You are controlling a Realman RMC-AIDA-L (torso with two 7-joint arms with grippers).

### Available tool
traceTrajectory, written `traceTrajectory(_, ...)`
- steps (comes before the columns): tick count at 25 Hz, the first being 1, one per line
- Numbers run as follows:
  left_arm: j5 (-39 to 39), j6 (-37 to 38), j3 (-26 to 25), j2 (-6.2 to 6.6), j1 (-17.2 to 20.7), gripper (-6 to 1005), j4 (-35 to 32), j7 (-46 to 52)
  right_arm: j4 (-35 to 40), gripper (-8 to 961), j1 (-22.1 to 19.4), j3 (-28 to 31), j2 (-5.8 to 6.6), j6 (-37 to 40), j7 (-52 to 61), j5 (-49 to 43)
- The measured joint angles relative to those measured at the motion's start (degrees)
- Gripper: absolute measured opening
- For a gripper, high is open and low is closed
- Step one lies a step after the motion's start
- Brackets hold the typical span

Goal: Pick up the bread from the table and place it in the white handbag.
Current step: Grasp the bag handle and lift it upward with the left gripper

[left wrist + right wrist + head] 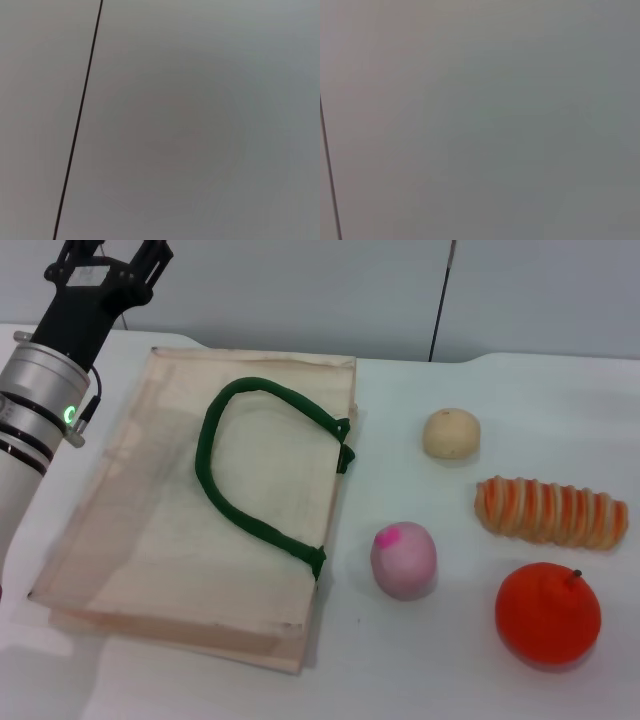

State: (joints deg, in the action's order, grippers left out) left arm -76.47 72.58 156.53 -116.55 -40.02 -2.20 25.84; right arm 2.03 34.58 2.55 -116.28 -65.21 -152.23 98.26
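Opening step: striped orange-and-cream ridged bread [551, 512] lies untouched on white bench [420, 670], well right of flat cream handbag [150, 540]. Left end effector [105, 265] raised, grip state indiscernible; next comes reaching the bread.

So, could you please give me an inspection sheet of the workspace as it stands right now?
Surface: white table, smooth, nothing spilled.
Job's things: bread lies on the table at the robot's right, untouched; white handbag lies flat at the left, its green handles resting on top.
Clutter: beige bun beyond the bread, pink-topped ball between bag and bread, orange fruit nearer than the bread.
Grippers: left gripper raised above the bag's far left corner, grip state indiscernible; right gripper not in view.
Cables: thin black one on the left arm's wrist.
Surroundings: grey wall with a dark vertical seam.
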Motion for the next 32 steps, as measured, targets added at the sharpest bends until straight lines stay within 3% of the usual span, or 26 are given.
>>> traceTrajectory(14, 0.0, -0.3, 0.0, 0.19, 0.1, 786, 0.1, 1.0, 0.0, 884, 0.0, 0.0, 0.00, 0.0, 0.0, 0.0)
traceTrajectory(21, 1.8, -2.5, 0.8, 1.05, -0.6, 787, 2.4, 14.7, -0.1, 885, 0.0, 0.1, 0.02, 0.0, 0.0, 0.0)
traceTrajectory(24, 6.4, -2.1, 2.1, 1.32, -1.2, 787, 5.7, 19.0, 0.1, 885, -0.3, 0.4, 0.03, 0.1, 0.0, 0.0)
traceTrajectory(31, 21.1, -0.1, 7.5, 5.79, -3.6, 788, 12.4, 42.8, 0.2, 885, -0.4, 0.4, 0.00, 0.3, 0.0, 0.0)
traceTrajectory(32, 21.1, -0.1, 7.5, 5.79, -3.6, 788, 12.4, 42.8, 0.2, 885, -0.4, 0.4, 0.00, 0.3, 0.0, 0.0)
